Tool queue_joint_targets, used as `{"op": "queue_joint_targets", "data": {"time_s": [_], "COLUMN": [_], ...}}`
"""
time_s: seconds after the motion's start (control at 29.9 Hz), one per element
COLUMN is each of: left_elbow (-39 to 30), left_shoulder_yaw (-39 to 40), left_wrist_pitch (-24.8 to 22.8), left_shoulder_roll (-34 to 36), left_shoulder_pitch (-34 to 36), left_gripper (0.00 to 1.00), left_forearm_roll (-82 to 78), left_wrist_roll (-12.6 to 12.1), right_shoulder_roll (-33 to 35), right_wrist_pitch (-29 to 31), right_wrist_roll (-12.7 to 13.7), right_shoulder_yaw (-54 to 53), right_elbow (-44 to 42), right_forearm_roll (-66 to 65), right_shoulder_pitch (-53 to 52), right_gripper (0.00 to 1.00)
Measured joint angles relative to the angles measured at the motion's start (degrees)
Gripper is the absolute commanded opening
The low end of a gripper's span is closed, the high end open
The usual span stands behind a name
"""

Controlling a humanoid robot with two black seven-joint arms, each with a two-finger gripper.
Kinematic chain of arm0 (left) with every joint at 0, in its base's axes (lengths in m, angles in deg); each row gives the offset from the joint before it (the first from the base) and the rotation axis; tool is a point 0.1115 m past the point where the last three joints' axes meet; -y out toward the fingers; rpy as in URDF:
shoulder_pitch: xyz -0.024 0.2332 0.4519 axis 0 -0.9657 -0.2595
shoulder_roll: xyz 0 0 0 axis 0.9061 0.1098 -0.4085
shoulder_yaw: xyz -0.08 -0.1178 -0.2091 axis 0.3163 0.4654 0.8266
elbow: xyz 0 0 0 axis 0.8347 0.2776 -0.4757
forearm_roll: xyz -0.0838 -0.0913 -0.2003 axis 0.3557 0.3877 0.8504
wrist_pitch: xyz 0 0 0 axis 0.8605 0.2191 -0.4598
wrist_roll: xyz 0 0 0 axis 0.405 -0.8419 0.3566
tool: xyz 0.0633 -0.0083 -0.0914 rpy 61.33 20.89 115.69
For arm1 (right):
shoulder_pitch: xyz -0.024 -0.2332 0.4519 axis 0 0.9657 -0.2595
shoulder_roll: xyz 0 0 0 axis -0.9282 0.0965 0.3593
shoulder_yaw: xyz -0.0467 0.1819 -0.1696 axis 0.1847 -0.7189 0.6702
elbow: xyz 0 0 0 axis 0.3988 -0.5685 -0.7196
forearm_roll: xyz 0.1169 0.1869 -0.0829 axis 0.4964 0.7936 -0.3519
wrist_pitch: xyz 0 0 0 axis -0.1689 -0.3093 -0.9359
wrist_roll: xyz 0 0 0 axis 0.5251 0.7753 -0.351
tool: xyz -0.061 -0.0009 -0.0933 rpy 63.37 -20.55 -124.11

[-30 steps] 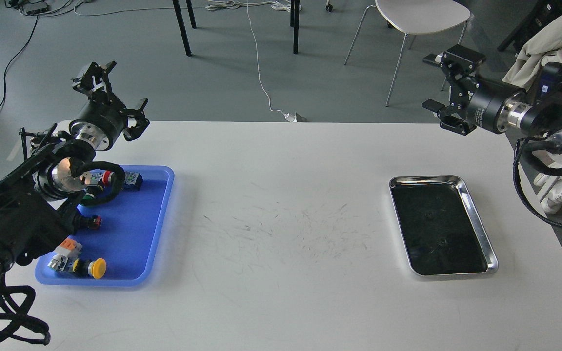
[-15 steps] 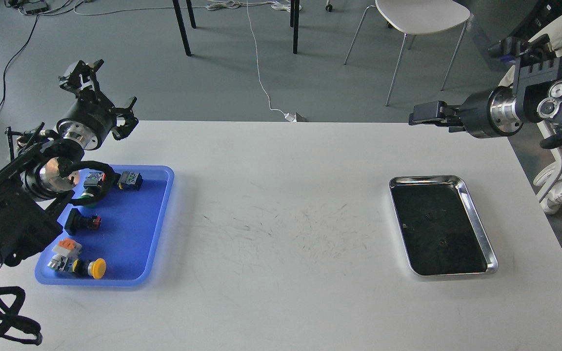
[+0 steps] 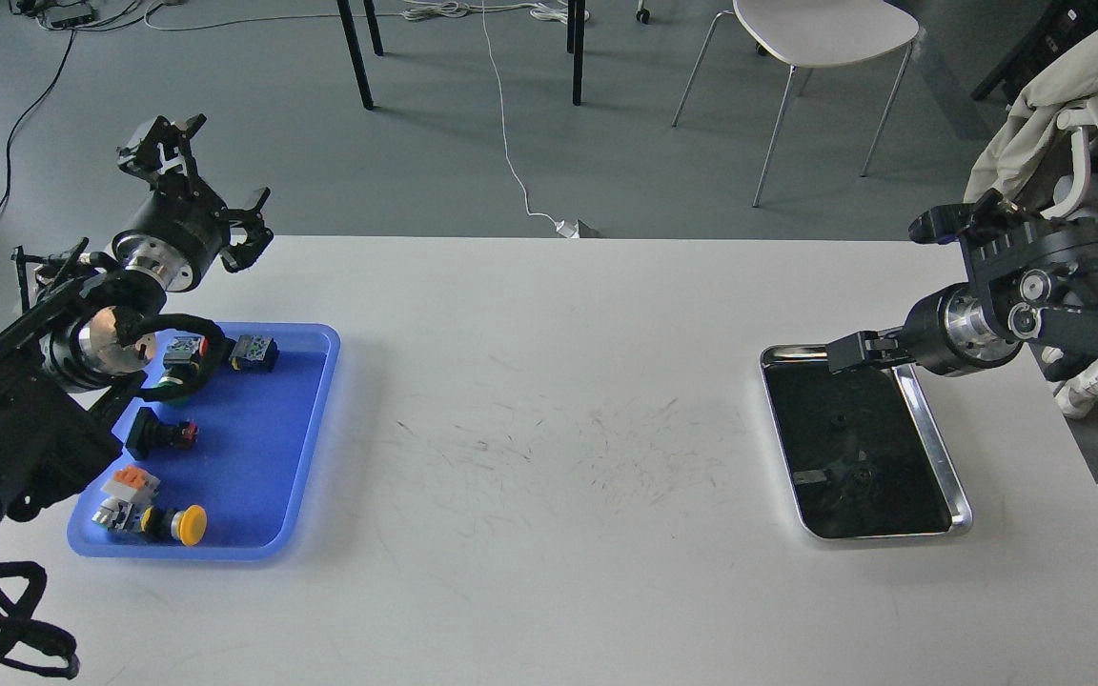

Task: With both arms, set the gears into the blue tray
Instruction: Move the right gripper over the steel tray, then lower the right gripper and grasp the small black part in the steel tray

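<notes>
**Silver tray approached for gear pick-up: stock and handling note**

Steel, shiny-rimmed and dark-floored, the silver tray [image 3: 940, 448] lies on the right of the white desk [image 3: 549, 429]; the blue tray [image 3: 263, 457] lies well apart on the left.

Step in hand (judged): a gear is to be fetched from the silver tray by the right pincer [image 3: 844, 353], which hangs over the tray's far edge. It is seen edge-on and dark, so whether it is open or closed cannot be told. The left pincer [image 3: 196, 191] is held high beyond the blue tray's far end, fingers spread, nothing between them.

Handling advice: the gears [image 3: 859, 474] are tiny and black on a black floor, so a straight descent over one ring is wanted, fingers either side of it, closed only once low against the floor. The raised rim should be cleared on the way in and out. A light, centred grip is advised, as so small a ring may slip or tip.

Count:
- Trays: two (one blue, one silver).
- Gears: about two faint marks made out on the dark floor, one near mid-tray and one toward the near end; an exact count cannot be told. None is seen in the blue tray.
- Push-button switches [image 3: 177, 524] in the blue tray: about five, one partly hidden by the left arm.
- Pincers: two.
</notes>
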Motion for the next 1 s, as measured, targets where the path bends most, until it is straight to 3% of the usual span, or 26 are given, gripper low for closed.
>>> {"op": "queue_joint_targets", "data": {"time_s": [0.47,0.7,1.0], "left_elbow": [0.0,0.0,0.0], "left_shoulder_yaw": [0.0,0.0,0.0], "left_wrist_pitch": [-0.4,-0.5,-0.5], "left_shoulder_roll": [0.8,1.2,1.2], "left_shoulder_pitch": [-0.3,-0.3,-0.3], "left_gripper": [0.98,0.98,0.98], "left_forearm_roll": [0.0,0.0,0.0], "left_wrist_roll": [0.0,0.1,0.1], "right_shoulder_roll": [-4.9,-8.0,-9.1], "right_wrist_pitch": [0.5,0.7,1.8], "right_wrist_roll": [-0.4,-0.5,-1.1], "right_shoulder_yaw": [1.8,2.9,3.0], "right_elbow": [-3.0,-4.5,-6.9], "right_forearm_roll": [0.3,0.5,0.6], "right_shoulder_pitch": [2.9,3.2,5.2], "right_gripper": [0.95,0.85,0.82]}}
